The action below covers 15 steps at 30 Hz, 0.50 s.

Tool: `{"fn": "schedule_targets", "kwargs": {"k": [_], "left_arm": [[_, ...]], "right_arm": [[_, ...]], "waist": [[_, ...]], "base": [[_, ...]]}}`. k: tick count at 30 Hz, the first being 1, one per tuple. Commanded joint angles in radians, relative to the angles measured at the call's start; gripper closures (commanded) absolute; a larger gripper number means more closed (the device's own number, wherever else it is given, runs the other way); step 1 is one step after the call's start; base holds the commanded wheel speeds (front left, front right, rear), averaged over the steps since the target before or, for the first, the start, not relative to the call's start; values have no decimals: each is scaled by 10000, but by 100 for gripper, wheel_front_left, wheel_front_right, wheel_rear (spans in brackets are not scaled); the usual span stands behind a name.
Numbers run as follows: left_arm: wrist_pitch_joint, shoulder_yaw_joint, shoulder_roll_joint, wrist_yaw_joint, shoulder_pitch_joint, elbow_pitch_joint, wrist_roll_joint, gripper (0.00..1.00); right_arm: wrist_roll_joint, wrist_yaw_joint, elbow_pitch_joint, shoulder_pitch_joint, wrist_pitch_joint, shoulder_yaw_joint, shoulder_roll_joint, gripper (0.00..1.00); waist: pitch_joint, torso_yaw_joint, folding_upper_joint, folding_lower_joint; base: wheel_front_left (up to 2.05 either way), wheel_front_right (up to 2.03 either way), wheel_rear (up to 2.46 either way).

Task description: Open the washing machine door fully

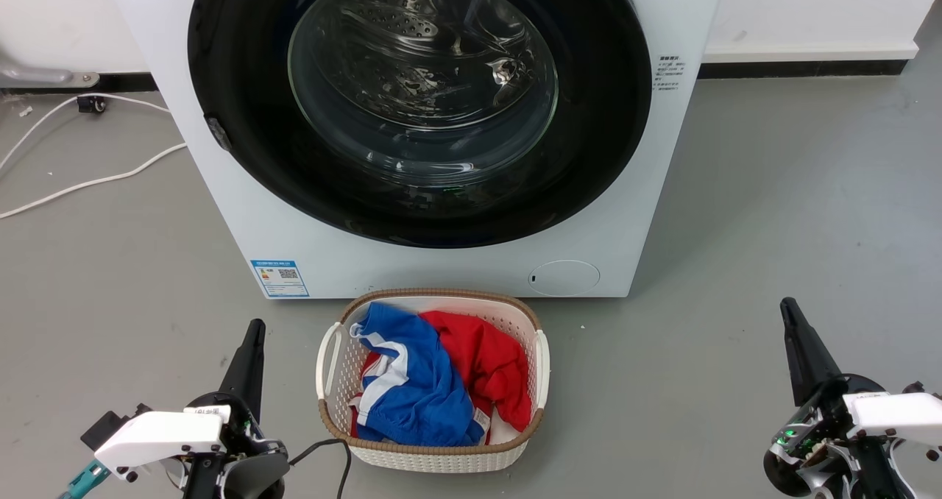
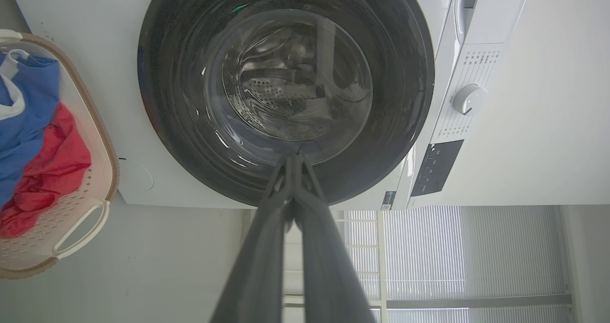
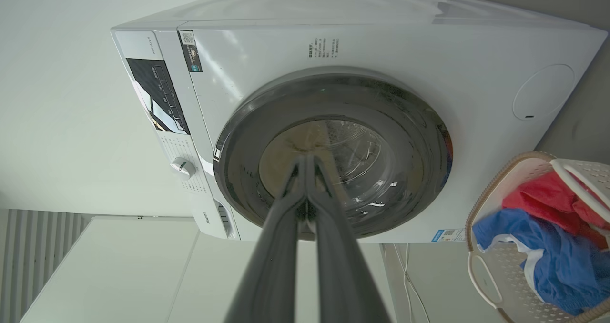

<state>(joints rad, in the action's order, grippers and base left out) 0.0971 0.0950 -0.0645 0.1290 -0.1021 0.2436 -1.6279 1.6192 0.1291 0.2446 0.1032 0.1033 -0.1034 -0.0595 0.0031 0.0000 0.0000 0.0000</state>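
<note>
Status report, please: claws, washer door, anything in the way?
Left claw, right claw shut, empty, held level. Washing machine door closed, untouched. Laundry basket of clothes sits directly before it.

This is a laundry corner in a plain indoor room; whether it is a home or a test space cannot be told. A white front-loading washing machine (image 1: 412,271) stands on a bare grey floor (image 1: 773,212) against a white wall (image 1: 809,6) with a dark skirting board (image 1: 802,68). A laundry basket (image 1: 434,455) of blue and red clothes (image 1: 412,381) sits near its front. White cables (image 1: 88,182) trail to the left, and slatted window blinds (image 2: 476,251) show beside the machine.
</note>
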Motion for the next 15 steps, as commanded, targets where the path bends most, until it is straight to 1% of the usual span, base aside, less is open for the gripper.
{"fn": "schedule_targets", "kwargs": {"k": [1,15], "left_arm": [[45,22,9,31,-85,15,61,100],[64,53,26,32,-89,18,72,100]], "right_arm": [[-42,29,4,81,40,-15,32,100],[-61,29,4,84,47,-33,46,100]], "waist": [[0,0,0,0],[0,0,0,0]], "base": [[0,0,0],[0,0,0]]}}
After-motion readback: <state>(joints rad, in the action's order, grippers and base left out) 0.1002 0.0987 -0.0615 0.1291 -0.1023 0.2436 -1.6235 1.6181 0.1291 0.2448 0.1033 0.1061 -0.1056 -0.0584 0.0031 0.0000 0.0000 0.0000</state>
